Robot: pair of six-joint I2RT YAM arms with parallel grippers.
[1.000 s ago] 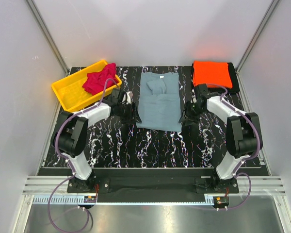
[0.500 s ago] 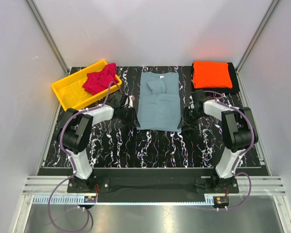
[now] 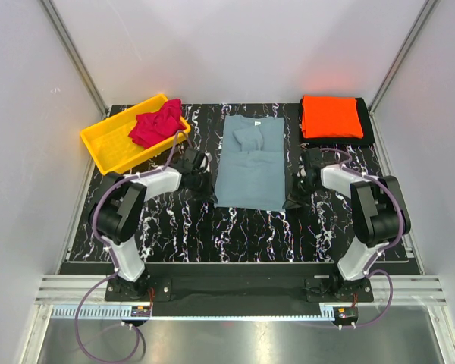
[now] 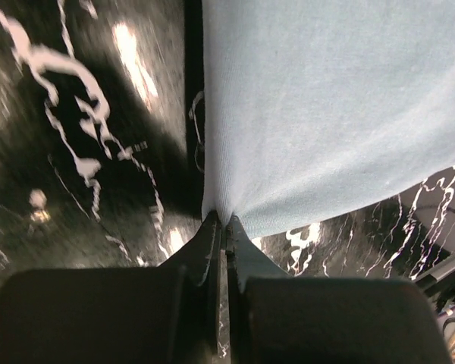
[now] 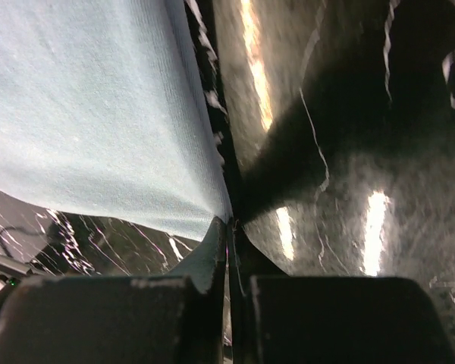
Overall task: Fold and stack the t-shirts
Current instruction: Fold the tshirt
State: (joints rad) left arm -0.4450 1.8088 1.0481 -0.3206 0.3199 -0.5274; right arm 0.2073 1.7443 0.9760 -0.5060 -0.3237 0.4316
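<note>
Now mid-fold on the grey-blue shirt [image 3: 249,163]: spread flat at the middle of the table [image 3: 243,235], collar toward 12 o'clock, sleeves folded inward, hem at 6 o'clock. Looks like the lengthwise fold about to start.

Left gripper [image 4: 224,221] clenched on the hem corner at 7 o'clock of the cloth. Right gripper [image 5: 227,221] clenched on the corner at 5 o'clock. Fingers nearly together on both, only a thin pinch of fabric between, held low over the table.

Next move, probably: let go of both corners, then close the grippers again.

Orange shirt [image 3: 331,115] folded at 1 o'clock. Crimson shirt [image 3: 156,123] crumpled in the yellow bin [image 3: 106,144] at 10 o'clock, not yet folded.
</note>
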